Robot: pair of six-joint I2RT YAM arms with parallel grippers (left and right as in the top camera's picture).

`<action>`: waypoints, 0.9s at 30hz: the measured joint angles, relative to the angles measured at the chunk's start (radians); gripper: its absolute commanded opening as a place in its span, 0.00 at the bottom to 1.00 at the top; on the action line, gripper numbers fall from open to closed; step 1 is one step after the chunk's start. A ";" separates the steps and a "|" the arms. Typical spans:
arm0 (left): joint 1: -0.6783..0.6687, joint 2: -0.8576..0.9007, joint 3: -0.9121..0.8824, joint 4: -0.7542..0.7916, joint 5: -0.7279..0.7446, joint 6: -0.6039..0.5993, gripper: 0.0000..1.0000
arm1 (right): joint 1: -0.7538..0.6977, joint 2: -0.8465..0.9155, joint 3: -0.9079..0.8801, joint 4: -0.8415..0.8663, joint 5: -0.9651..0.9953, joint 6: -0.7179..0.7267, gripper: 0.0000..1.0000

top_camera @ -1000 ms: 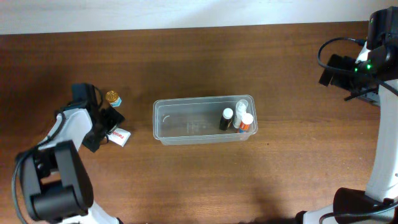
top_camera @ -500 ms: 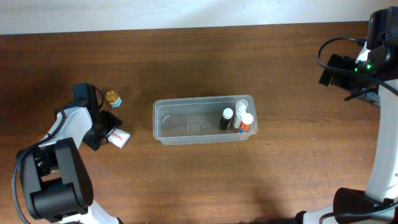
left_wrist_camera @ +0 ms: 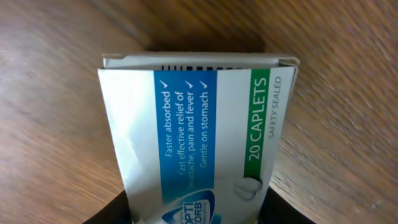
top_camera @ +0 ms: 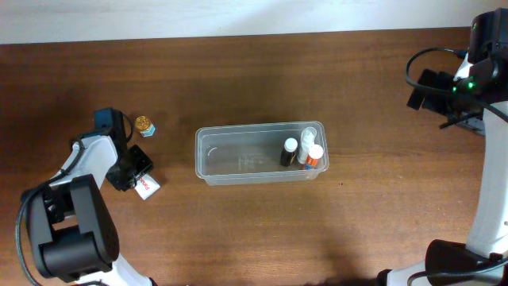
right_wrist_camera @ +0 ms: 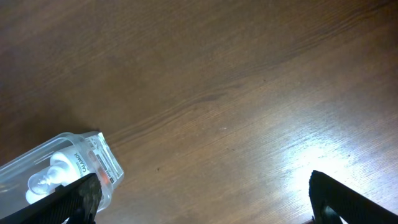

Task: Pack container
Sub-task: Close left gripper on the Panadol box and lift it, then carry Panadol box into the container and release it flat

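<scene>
The clear container (top_camera: 238,159) sits mid-table and shows its corner (right_wrist_camera: 93,140) in the right wrist view. Inside its right end stand a black bottle (top_camera: 289,152), a white bottle (top_camera: 306,141) and a white-capped orange one (top_camera: 315,156). At the left, a white, blue and green caplet box (top_camera: 146,187) lies on the wood. My left gripper (top_camera: 133,170) is shut on the caplet box (left_wrist_camera: 199,124), with dark fingers (left_wrist_camera: 115,214) pressed against both of its long sides. My right gripper (right_wrist_camera: 202,199) hangs open at the far right (top_camera: 425,89), nothing between its fingers (right_wrist_camera: 348,199).
A small gold-topped jar (top_camera: 144,125) stands just behind the left gripper. The table's back edge runs along the top of the overhead view. Bare wood lies between the container and each arm.
My left gripper has closed from wide open onto the caplet box, and the box has turned and slid slightly toward the front left. The right arm has not moved.
</scene>
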 measured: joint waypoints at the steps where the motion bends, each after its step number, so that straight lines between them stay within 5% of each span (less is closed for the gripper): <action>1: 0.000 0.005 0.009 -0.013 0.010 0.012 0.47 | 0.000 0.000 0.000 0.000 0.000 0.000 0.99; 16: -0.002 0.032 0.435 -0.423 0.126 0.231 0.47 | 0.000 0.000 0.000 0.000 0.000 -0.001 0.98; 27: -0.182 0.032 0.607 -0.466 0.277 0.505 0.47 | 0.000 0.000 0.000 0.000 0.000 -0.001 0.98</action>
